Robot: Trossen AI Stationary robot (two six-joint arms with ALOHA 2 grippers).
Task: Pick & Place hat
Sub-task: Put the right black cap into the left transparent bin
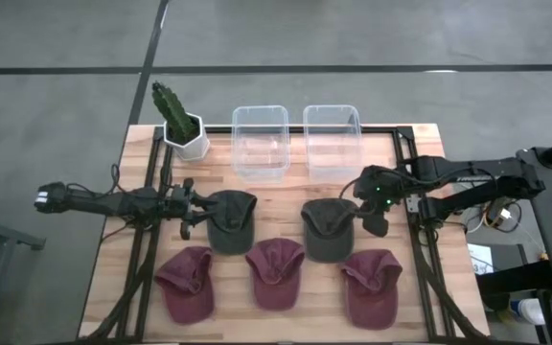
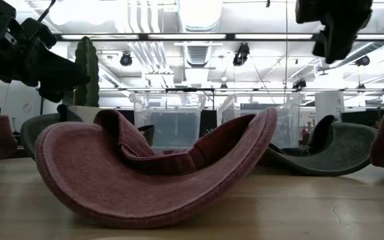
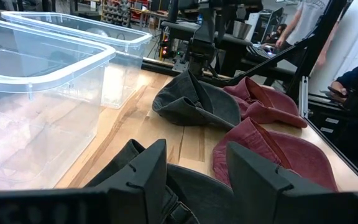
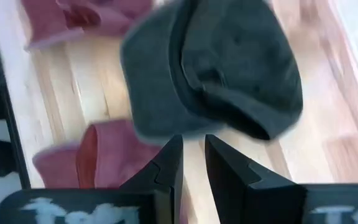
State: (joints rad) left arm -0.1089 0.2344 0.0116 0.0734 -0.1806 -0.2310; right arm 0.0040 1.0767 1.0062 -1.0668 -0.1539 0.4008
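Five caps lie on the wooden table (image 1: 276,206). Two are dark grey, one on the left (image 1: 230,220) and one on the right (image 1: 329,228). The three maroon caps (image 1: 188,283), (image 1: 276,273), (image 1: 372,286) are in the near row. My left gripper (image 1: 192,209) is level at the left grey cap's left edge, open, and that cap (image 3: 191,199) shows between and below its fingers. My right gripper (image 1: 375,222) hangs above the table just right of the right grey cap (image 4: 216,68), pointing steeply down. Its fingers (image 4: 193,162) stand a narrow gap apart with nothing between them. My left gripper has its open fingers (image 3: 145,180) at the left grey cap's left edge, coming level from the table's left. I cannot tell whether they touch the cap, which lies flat on the table.
Two clear plastic bins (image 1: 260,142), (image 1: 332,142) stand side by side at the far edge. A cactus in a white pot (image 1: 182,129) is at the far left. Black frame rails (image 1: 415,240) run along both table sides. People show beyond the table in the left wrist view.
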